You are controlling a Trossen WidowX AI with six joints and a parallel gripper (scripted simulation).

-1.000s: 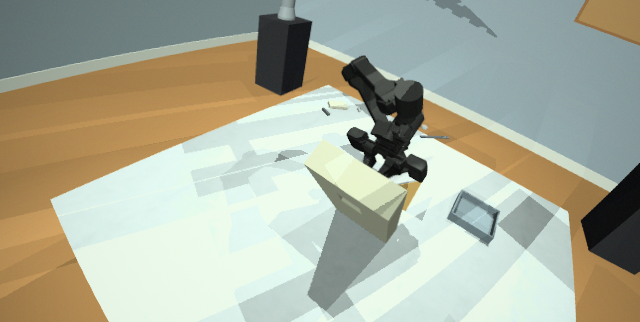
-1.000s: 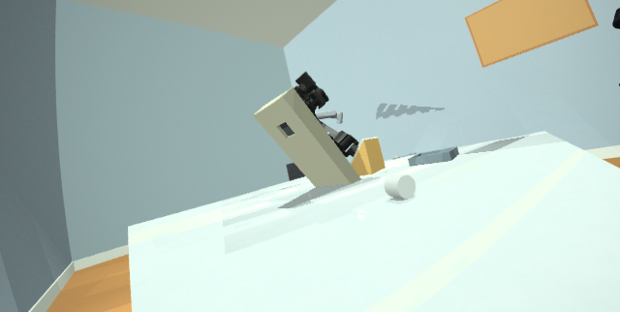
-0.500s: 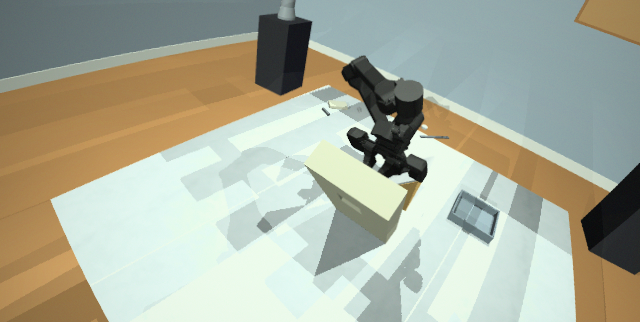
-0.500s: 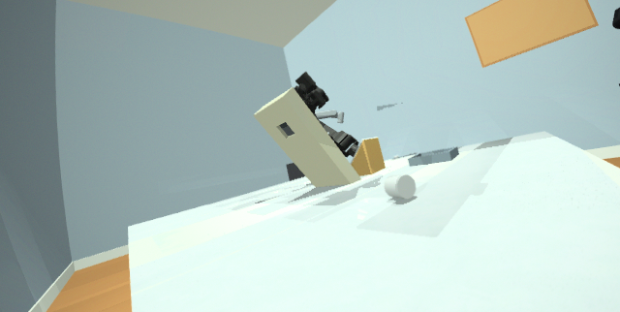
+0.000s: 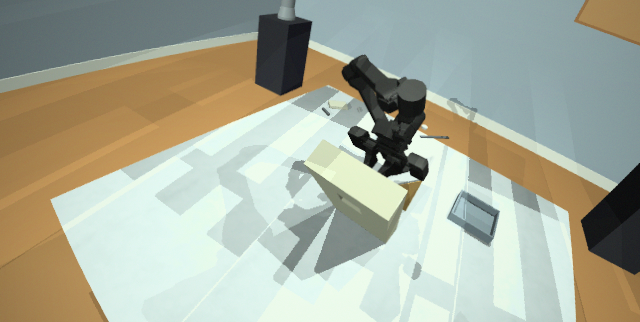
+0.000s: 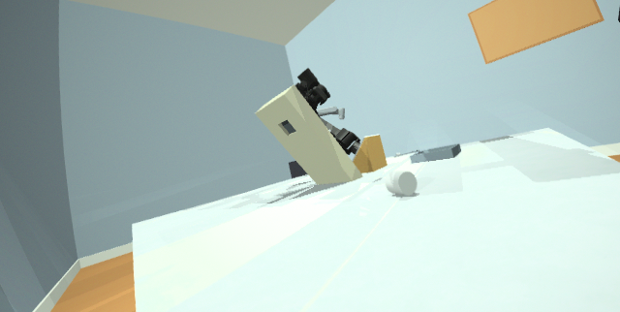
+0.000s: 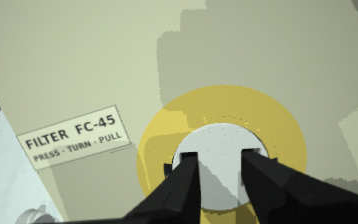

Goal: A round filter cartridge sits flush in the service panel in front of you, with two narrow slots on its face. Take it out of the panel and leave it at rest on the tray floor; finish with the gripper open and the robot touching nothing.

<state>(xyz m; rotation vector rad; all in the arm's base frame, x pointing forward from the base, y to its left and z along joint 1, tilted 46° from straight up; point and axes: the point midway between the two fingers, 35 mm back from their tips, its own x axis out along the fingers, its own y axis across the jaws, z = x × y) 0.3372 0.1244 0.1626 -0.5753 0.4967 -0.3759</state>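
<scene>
In the wrist view the round pale filter cartridge (image 7: 220, 165) sits in a yellow ring (image 7: 222, 145) on the cream service panel (image 7: 180, 75). My gripper (image 7: 217, 159) has both dark fingertips set into the two slots on the cartridge face and is shut on the cartridge. A label (image 7: 75, 136) reads "FILTER FC-45, PRESS · TURN · PULL". In the top view the tilted panel box (image 5: 356, 189) stands on the mat with my arm (image 5: 392, 132) pressed against its far face. The grey tray (image 5: 473, 216) lies to the right.
A white cylinder (image 6: 402, 182) lies on the mat near the panel. An orange block (image 6: 370, 153) props the panel (image 6: 307, 138). Small loose parts (image 5: 337, 105) lie at the mat's far edge. Dark pedestals (image 5: 282, 52) stand at the back and at the right (image 5: 617, 222).
</scene>
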